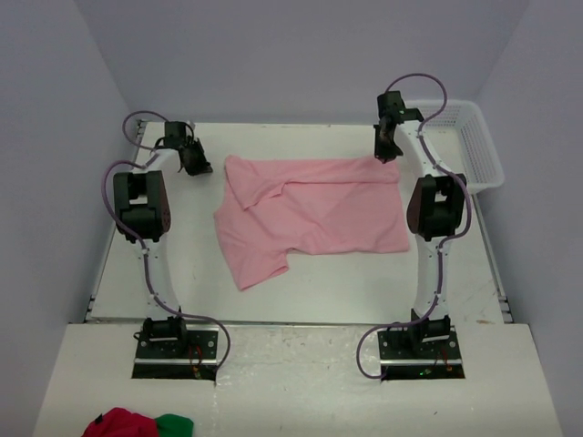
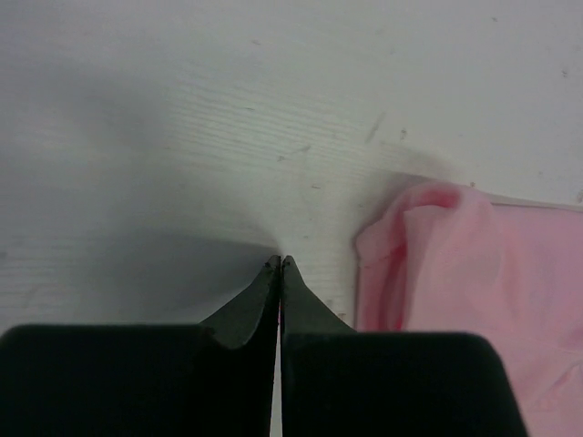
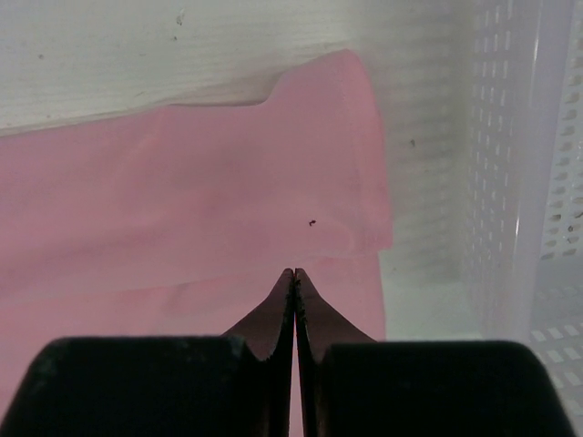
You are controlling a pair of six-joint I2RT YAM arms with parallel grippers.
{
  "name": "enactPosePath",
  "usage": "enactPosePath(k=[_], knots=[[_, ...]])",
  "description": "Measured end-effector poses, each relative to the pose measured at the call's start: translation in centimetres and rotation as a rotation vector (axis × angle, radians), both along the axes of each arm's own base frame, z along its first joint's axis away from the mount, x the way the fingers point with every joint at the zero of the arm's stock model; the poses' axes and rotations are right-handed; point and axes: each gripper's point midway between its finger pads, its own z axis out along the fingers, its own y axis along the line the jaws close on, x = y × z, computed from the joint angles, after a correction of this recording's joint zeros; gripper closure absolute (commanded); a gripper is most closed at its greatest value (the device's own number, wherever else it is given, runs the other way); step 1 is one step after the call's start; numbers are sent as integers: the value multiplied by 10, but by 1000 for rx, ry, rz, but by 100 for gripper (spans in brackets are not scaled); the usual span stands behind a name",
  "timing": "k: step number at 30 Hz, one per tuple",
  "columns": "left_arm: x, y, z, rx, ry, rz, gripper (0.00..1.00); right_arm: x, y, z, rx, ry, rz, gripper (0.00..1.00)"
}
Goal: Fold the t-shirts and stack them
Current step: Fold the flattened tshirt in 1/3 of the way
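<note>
One light pink t-shirt (image 1: pixel 310 214) lies partly folded in the middle of the white table (image 1: pixel 346 282), a sleeve pointing toward the near left. My left gripper (image 1: pixel 196 167) is shut and empty over bare table just left of the shirt's far left corner; in the left wrist view (image 2: pixel 281 262) the shirt's rumpled edge (image 2: pixel 455 273) lies to its right. My right gripper (image 1: pixel 386 153) is shut above the shirt's far right corner; in the right wrist view (image 3: pixel 293 273) the folded pink layers (image 3: pixel 228 200) lie under its tips, with no fabric seen pinched.
A white plastic basket (image 1: pixel 478 146) stands at the far right edge, close to the right gripper; it also shows in the right wrist view (image 3: pixel 519 182). A red and green cloth (image 1: pixel 137 423) lies at the near left, in front of the arm bases.
</note>
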Motion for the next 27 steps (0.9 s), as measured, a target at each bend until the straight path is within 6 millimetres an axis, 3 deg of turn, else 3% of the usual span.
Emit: enactPosePath(k=[6, 10, 11, 13, 17, 20, 22, 27], knots=[[-2, 42, 5, 22, -11, 86, 100, 3, -11, -7, -6, 10, -12, 100], [-4, 39, 13, 8, -33, 76, 100, 3, -20, -13, -20, 23, -25, 100], [-7, 34, 17, -5, -43, 64, 100, 3, -22, -13, -25, 24, -30, 100], [-11, 23, 32, -39, -77, 40, 82, 4, -26, -14, -28, 24, -38, 100], [-9, 1, 67, -92, -159, -16, 81, 4, -29, -14, -19, 24, -43, 100], [-4, -23, 98, -135, -236, -77, 89, 5, -29, -13, -5, 21, -41, 100], [0, -43, 112, -163, -275, -122, 99, 5, -29, -13, 0, 21, -41, 100], [-2, -91, 115, -202, -288, -219, 100, 2, -25, -22, 20, 40, -35, 100]])
